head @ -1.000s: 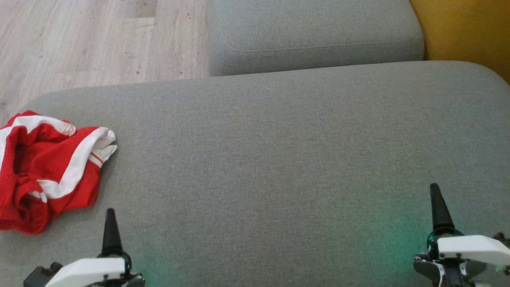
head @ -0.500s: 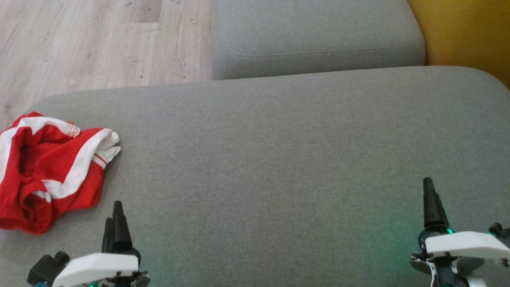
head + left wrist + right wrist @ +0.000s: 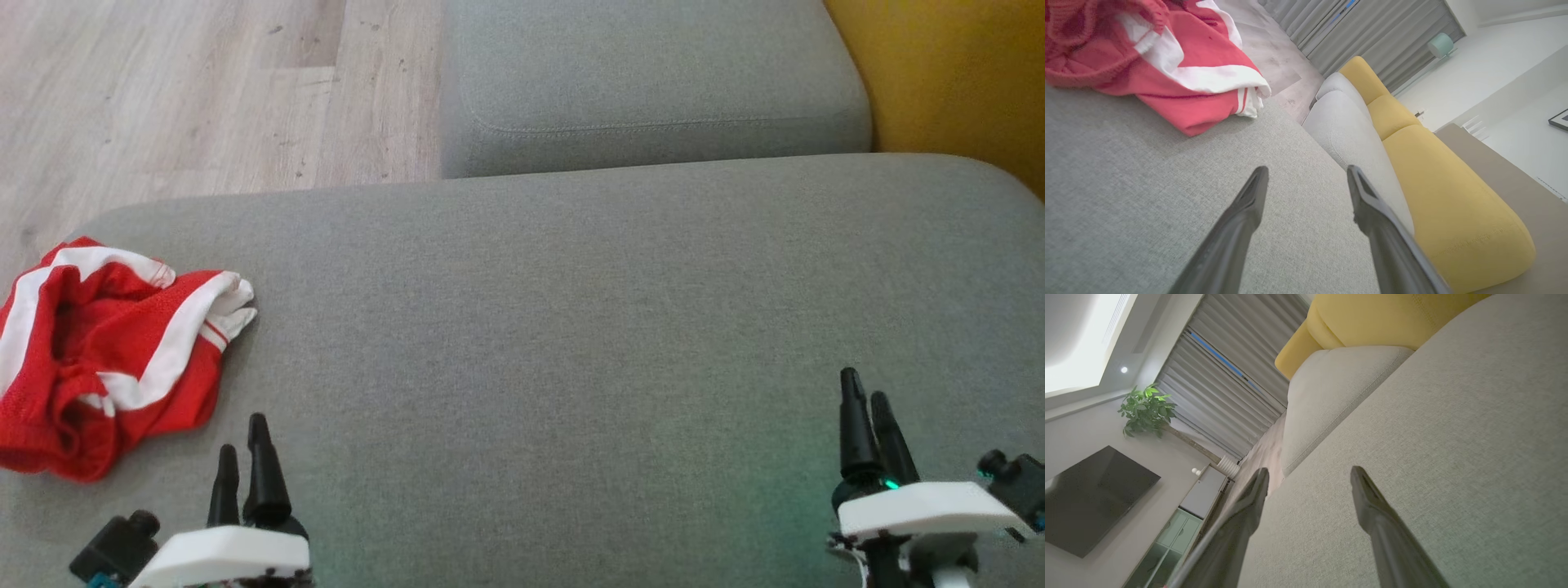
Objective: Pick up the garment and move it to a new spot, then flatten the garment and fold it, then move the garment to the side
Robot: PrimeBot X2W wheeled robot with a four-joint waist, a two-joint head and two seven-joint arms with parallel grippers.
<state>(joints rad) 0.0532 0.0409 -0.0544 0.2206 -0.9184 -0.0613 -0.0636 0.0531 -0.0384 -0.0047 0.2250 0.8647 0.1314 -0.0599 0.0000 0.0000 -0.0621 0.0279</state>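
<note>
Left gripper [image 3: 242, 433] and right gripper [image 3: 864, 384]: tapered dark fingers spread wide, empty, over a woven grey sofa cushion [image 3: 571, 327]. Crumpled red mesh garment [image 3: 106, 359], white-banded, lies at the cushion's left end.

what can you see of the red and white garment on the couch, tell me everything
The red mesh-like garment with broad white bands lies at the left end of the wide grey fabric cushion, crumpled in a loose heap, neither flattened nor folded. A white end with thin red stripes pokes out toward the cushion's middle. Nothing holds it: the open left hand hangs just beside it, apart.
</note>
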